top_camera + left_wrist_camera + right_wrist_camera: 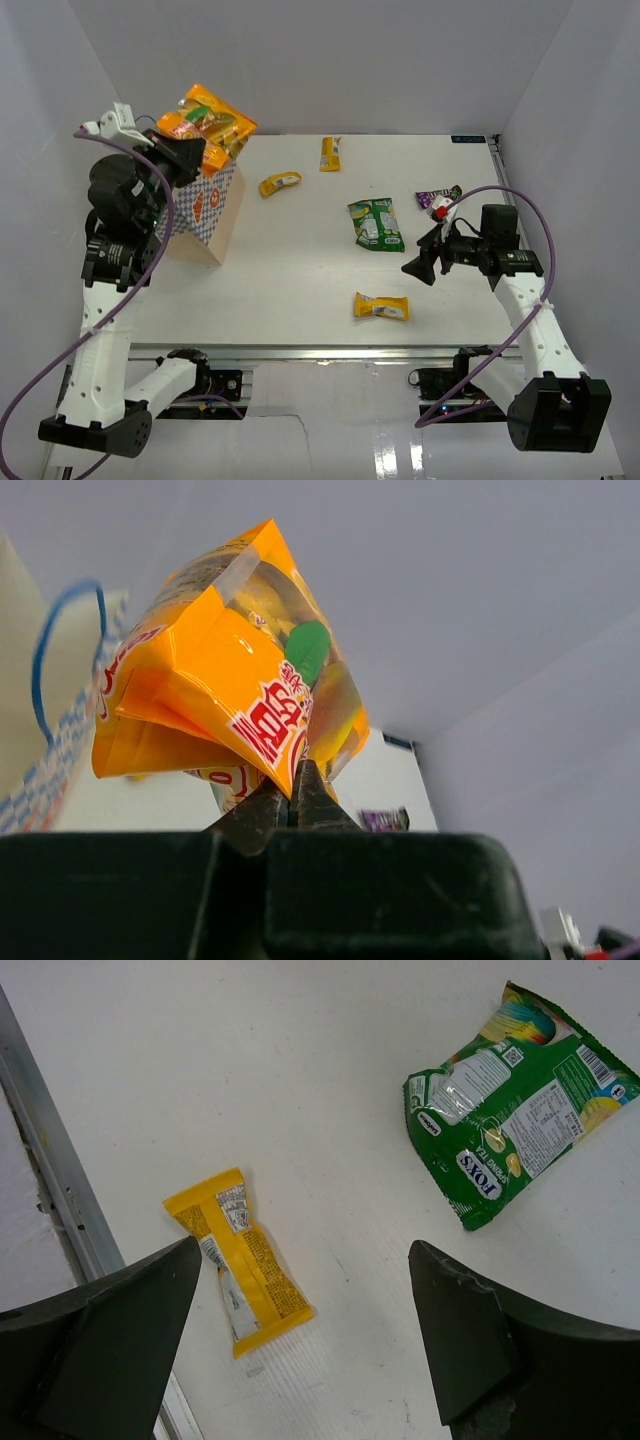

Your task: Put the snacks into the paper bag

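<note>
The left hand point(292, 800) pinches only a thin edge of the orange bag point(225, 670) standing above it, paper bag point(207, 212) just below, so it may slip or snag the rim; the right hand point(300, 1305) hangs wide, empty.

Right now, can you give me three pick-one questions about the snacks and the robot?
1. Where is the orange bag? A: pinched in the left fingers, up by the paper bag. B: flat on the table. C: in the right fingers.
2. How many yellow wrappers lie on the table? A: one. B: three. C: five.
3. The right fingers are: A: shut on the green bag. B: shut empty. C: open.
Answers: 1 A, the wrist view shows it clamped; 2 B, the top view shows three; 3 C, a wide gap parts them.
</note>
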Motion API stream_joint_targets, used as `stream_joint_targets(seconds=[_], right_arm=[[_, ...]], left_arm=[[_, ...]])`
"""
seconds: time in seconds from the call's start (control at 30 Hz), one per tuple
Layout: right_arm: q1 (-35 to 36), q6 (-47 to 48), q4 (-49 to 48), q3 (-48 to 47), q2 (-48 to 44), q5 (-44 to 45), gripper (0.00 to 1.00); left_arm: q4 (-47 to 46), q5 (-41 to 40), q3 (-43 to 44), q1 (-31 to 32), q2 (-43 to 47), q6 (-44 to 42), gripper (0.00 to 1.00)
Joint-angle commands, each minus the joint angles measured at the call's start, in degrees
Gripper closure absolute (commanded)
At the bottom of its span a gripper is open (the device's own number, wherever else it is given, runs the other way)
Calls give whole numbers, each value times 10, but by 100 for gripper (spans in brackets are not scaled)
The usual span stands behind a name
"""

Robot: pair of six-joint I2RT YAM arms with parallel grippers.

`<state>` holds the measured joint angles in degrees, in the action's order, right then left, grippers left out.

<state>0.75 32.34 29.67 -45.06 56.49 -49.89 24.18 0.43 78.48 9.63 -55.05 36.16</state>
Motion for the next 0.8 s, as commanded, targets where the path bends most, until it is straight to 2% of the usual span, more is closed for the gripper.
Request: stream_joint_targets(seconds=[0.0, 0.13, 0.37, 0.63, 0.77], right_arm=[[-1, -4, -22, 8, -12, -19, 10], [-1, -3, -21, 11, -15, -20, 10], [-1, 1, -22, 15, -15, -21, 10], [-1, 3, -22, 15, -16, -20, 10], [-1, 5, -22, 18, -17, -20, 10]], left_arm=[[-78, -81, 96, 0, -39, -62, 100], [-96, -112, 205, 0, -108, -124, 100], [-97, -168, 332, -15, -206, -220, 100], [-89, -140, 331, -89, -244, -259, 100], [-74, -81, 303, -151, -245, -248, 100]])
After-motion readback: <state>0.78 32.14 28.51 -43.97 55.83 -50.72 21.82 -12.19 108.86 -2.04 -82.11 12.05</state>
